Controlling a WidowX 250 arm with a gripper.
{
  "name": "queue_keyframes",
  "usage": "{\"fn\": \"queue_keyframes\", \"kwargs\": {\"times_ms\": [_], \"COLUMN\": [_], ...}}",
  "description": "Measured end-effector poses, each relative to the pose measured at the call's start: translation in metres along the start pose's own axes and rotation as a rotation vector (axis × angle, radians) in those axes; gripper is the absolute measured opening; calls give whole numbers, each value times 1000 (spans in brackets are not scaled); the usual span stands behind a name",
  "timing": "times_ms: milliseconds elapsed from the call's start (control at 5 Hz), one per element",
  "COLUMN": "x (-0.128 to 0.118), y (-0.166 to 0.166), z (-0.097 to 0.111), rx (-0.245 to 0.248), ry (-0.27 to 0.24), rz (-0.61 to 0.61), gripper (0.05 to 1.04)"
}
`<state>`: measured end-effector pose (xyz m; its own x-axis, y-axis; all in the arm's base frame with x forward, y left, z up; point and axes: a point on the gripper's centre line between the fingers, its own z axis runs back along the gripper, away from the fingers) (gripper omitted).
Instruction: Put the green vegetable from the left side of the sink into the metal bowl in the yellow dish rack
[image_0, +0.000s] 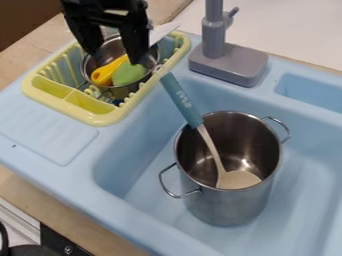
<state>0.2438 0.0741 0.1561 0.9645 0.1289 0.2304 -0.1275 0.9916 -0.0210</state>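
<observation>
1. Above the yellow drying rack (100, 119), at the upper left of the view, hung the gripper (115, 53), its two fingers set wide apart with nothing visibly gripped between them.
2. Nearest beneath it was the small metal pot (122, 92), sitting in the rack with a yellow piece (103, 75) and a green piece (129, 74) inside.
3. By its look, the pot was stiff, smooth and apt to slip; its thin wall at the rim seemed the surest hold, one finger inside and one out, clear of the contents.
4. Both coloured pieces looked like light plastic, hard to break; a raised edge of either would probably have suited a pinch.
5. Close by, the blue-handled spoon (180, 99) leaned in the large metal pot (227, 207). Its handle looked easiest to grasp, though a pinch near the top might have let the bowl end swing.
</observation>
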Motion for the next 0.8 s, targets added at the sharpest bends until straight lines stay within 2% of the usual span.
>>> {"fn": "queue_keyframes", "kwargs": {"times_ms": [200,400,800], "x": [-5,-20,-48], "y": [-1,-3,-32], "z": [2,0,16], "rx": [11,18,-4], "ry": [22,65,74], "rz": [-5,-19,-133], "gripper": [999,999,999]}}
